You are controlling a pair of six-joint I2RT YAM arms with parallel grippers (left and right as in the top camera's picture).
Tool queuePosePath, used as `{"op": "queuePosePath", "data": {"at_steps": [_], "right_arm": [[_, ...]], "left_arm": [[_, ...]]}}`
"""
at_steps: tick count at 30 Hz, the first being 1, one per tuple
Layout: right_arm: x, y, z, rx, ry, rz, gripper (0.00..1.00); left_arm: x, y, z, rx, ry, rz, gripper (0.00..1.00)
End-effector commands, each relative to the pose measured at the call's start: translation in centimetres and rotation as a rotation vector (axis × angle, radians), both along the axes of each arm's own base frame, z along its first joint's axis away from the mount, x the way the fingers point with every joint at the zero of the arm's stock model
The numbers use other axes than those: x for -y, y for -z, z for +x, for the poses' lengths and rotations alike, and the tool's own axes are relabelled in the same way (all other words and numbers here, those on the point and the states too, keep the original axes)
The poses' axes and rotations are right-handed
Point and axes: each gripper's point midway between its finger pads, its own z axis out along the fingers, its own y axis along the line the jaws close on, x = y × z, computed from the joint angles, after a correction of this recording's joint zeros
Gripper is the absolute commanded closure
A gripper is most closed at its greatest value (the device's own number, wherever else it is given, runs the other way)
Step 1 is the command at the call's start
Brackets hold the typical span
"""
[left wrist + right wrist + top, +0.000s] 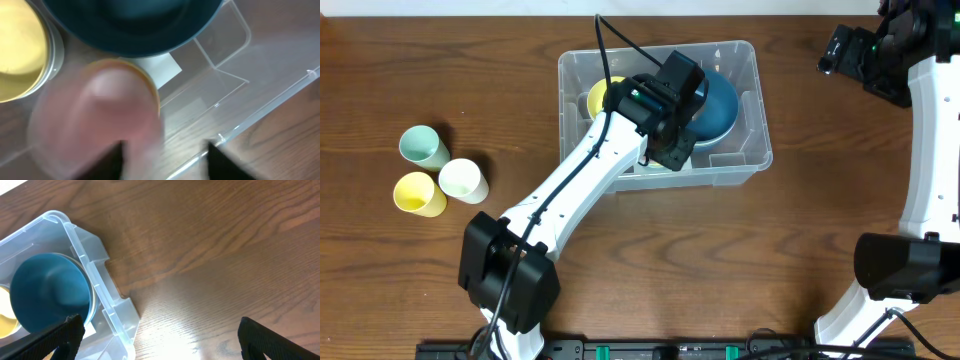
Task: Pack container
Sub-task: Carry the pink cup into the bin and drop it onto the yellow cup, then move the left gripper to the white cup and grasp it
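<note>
Left gripper (167, 162) jaws stand apart, clamping nothing. Just beyond them a blurred pinkish cup (97, 112) shows inside the container (225, 70), beside the blue bowl (130, 25) and the yellow bowl (15, 55). Best to lift straight up, clear of the container's wall, without tipping the cup. Overhead hides that cup under the arm but alone shows three cups (463, 180) left of the container. Right gripper (157, 337) gapes wide, empty, beside it.
</note>
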Motion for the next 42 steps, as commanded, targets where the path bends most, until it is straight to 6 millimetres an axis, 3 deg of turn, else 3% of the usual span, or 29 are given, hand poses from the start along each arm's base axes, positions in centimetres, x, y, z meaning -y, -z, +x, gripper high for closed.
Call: {"op": "queuePosePath", "data": {"at_steps": [1,3,7,11,18,22,25,26,30,37,42], "right_arm": [[0.0,-1.0,-0.4,0.025,0.012,0.004,0.01],[0.0,-1.0,-0.4,0.025,0.012,0.004,0.01],[0.0,-1.0,-0.4,0.025,0.012,0.004,0.01],[0.0,-1.0,-0.4,0.025,0.012,0.004,0.01],[0.0,-1.0,-0.4,0.025,0.012,0.003,0.01],[0.0,-1.0,-0.4,0.025,0.012,0.004,0.01],[0.0,-1.0,-0.4,0.025,0.012,0.004,0.01],[0.0,-1.0,-0.4,0.025,0.012,0.004,0.01],[0.0,-1.0,-0.4,0.025,0.012,0.004,0.01],[0.0,-1.0,-0.4,0.025,0.012,0.003,0.01],[0.0,-1.0,-0.4,0.025,0.012,0.004,0.01]], "left_arm": [[-0.4,0.4,0.1,0.004,0.024,0.022,0.29],[-0.6,0.3,0.5,0.011,0.017,0.023,0.23],[-1.7,-0.6,1.4,0.027,-0.019,0.009,0.23],[-3.8,-3.6,2.6,0.073,-0.124,-0.041,0.23],[-11.7,-11.5,3.2,0.216,-0.349,-0.139,0.15],[-17.6,-13.7,3.0,0.266,-0.491,-0.132,0.14],[-22.8,-12.9,3.1,0.258,-0.647,-0.045,0.14],[-25.3,-12.0,3.1,0.232,-0.755,-0.013,0.14],[-29.6,-8.4,2.1,0.101,-0.946,0.028,0.14],[-33.8,-1.6,0.6,-0.126,-1.145,0.095,0.14],[-34.4,2.3,0.8,-0.237,-1.155,0.14,0.14]]}}
